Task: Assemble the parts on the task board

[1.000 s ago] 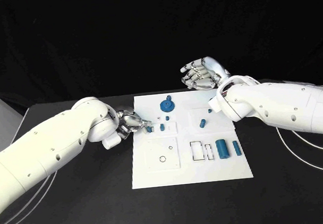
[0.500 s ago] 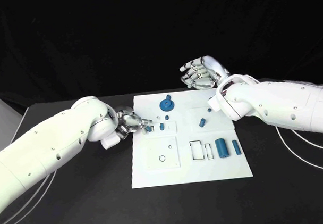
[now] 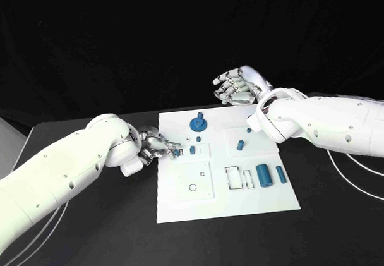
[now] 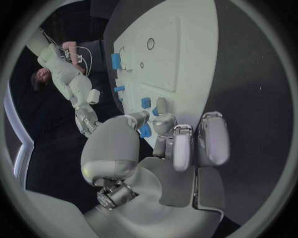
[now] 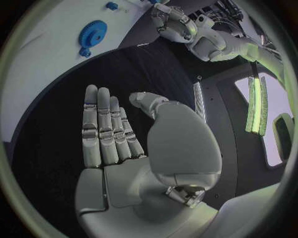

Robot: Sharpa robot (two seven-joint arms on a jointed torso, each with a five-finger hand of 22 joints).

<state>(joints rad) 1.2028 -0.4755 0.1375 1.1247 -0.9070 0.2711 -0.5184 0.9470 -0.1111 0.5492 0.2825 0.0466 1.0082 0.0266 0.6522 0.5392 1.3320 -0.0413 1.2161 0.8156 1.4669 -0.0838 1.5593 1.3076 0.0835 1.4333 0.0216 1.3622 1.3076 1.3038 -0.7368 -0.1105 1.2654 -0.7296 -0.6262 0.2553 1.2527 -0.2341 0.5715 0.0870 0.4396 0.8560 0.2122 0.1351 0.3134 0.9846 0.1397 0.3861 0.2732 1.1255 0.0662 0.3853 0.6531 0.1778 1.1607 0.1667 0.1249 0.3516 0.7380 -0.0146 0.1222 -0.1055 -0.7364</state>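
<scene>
My left robot hand (image 3: 160, 147) sits at the left edge of the flat white rectangular task board (image 3: 186, 206), on the black tabletop (image 3: 93, 244). In the left wrist view its fingertips (image 4: 163, 120) close around a small blue plastic peg (image 4: 145, 131), so it's pinching that part. In the head view the same fingers sit just beside a short dark-blue peg (image 3: 193, 150) near the upper-left square outline of the board; I can't tell if that's the held piece or a neighbour.

My right robot hand (image 3: 239, 87) hangs above the board's far edge, well clear of the surface, holding nothing; the right wrist view shows the palm flat with fingers (image 5: 102, 129) straight and side by side, thumb apart.

Other parts: a round blue toothed gear (image 3: 197, 125) at the far middle of the board, a small blue stub (image 3: 240, 145) right of centre, and two longer blue cylinders (image 3: 264, 175) lying side by side by the rectangular slots (image 3: 239, 178).

Handling judgement: these pieces look like rigid, very light plastic, smooth and likely slippery against metal fingertips. Small pegs want a fingertip pinch across the middle of the body, leaving the end free for insertion. The cylinders could roll if nudged, so take them across the diameter from above. The gear is best pinched at its rim or central hub. Not fragile, but easily flicked off the board.
</scene>
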